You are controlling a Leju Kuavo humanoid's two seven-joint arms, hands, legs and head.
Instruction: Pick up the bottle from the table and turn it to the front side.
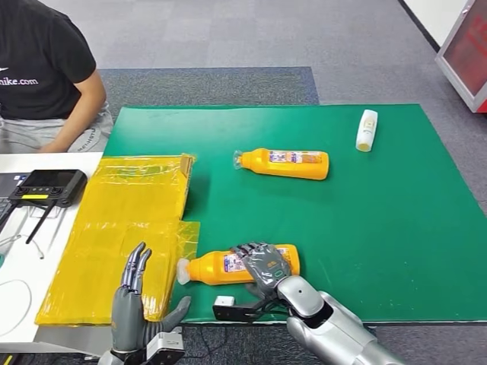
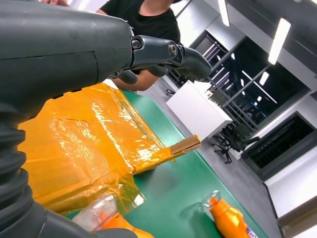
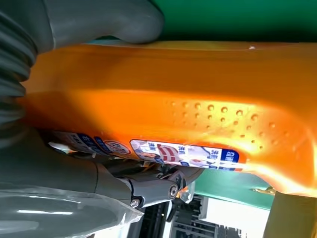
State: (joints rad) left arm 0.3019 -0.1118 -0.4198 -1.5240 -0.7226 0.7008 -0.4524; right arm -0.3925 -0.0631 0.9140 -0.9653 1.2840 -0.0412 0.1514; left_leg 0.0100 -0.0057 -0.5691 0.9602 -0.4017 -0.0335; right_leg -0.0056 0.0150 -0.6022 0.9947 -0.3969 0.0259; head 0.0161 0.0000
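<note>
Right hand (image 1: 265, 268) is down on the near orange bottle (image 1: 230, 266), fingers draped over the labelled body and thumb on the near side, so it grips the bottle where it lies on its side at the near edge of the green mat (image 1: 373, 251). In the right wrist view the orange bottle (image 3: 194, 109) runs right across the palm, thumb on one flank, dark fingers (image 3: 157, 186) curled under the label strip (a firm wrap, by the look of it). Its clear cap points left, toward the yellow plastic sheet (image 1: 126, 228).

Left hand (image 1: 135, 304) hovers at the near left over that yellow sheet, fingers spread and pointing up, holding nothing. The left wrist view has the sheet (image 2: 89, 144) crinkled beneath it.

A second orange bottle (image 1: 285, 163) lies on its side farther out in the middle of the mat, cap also to the left, well apart from the first. A small white bottle (image 1: 366, 130) lies at the far right. On the white worktop (image 1: 17, 266) to the left sits a black controller (image 1: 49, 186), and a person in a black shirt (image 1: 40, 61) sits at the far left.
</note>
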